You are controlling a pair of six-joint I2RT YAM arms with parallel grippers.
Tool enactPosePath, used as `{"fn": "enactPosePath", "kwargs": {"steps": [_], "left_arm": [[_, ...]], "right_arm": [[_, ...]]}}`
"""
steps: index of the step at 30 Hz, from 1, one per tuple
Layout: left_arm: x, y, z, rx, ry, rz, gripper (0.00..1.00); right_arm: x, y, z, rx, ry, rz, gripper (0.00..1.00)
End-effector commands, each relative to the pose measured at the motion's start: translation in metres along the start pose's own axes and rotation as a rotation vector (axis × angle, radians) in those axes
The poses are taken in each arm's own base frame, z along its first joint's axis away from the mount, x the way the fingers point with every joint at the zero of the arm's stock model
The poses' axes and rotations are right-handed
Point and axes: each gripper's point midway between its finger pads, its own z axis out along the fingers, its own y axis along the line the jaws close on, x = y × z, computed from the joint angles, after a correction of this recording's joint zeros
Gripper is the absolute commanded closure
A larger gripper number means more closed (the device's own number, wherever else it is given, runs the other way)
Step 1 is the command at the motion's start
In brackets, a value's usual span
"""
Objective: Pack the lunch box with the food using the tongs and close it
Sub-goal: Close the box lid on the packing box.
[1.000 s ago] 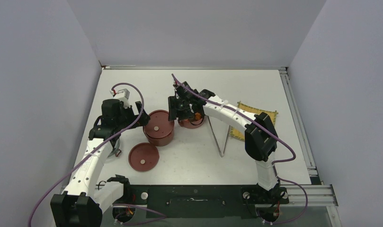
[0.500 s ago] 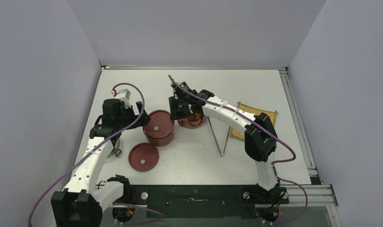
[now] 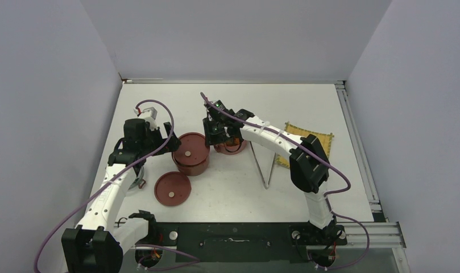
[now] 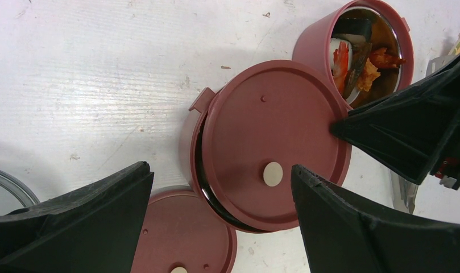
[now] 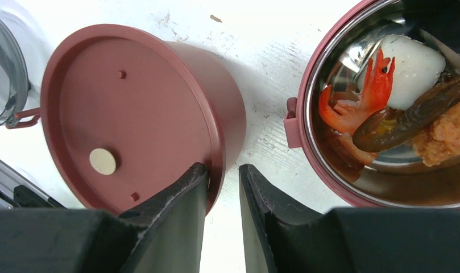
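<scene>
my right gripper [image 5: 223,169] is drawn narrow, only a slit left, empty, beside the lidded bowl [image 5: 230,114]. my left gripper [image 4: 219,170] gapes wide above its lid [image 4: 273,131]. the food [image 5: 386,96] lies in the open bowl [image 5: 298,131] alongside. one nudge could slide that off-centre lid away.

Overview; wrist close-ups on lunch box [image 3: 190,153]

A yellow woven mat [image 3: 323,140] is laid flat on the white table [image 3: 227,193] towards its right side, partly covered from view. A clear round container [image 5: 4,74] is seen near the table's left edge, only partly shown. Plain grey walls [image 3: 233,34] are set around the table, and a metal rail [image 3: 359,153] is fitted along its right edge
</scene>
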Motion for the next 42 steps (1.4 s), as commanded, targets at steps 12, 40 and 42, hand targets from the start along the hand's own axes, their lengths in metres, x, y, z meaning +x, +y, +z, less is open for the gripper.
{"fn": "enactPosePath", "kwargs": {"steps": [12, 40, 42], "left_arm": [[-0.019, -0.011, -0.002, 0.036, -0.052, 0.009, 0.09], [-0.004, -0.007, 0.012, 0.038, 0.041, -0.018, 0.1], [-0.003, -0.006, 0.013, 0.036, 0.049, -0.021, 0.12]], "right_arm": [[-0.011, 0.02, 0.001, -0.022, -0.047, -0.019, 0.81], [-0.017, 0.023, -0.01, 0.017, -0.074, -0.04, 0.73], [-0.015, 0.024, -0.009, 0.013, -0.071, -0.042, 0.73]]}}
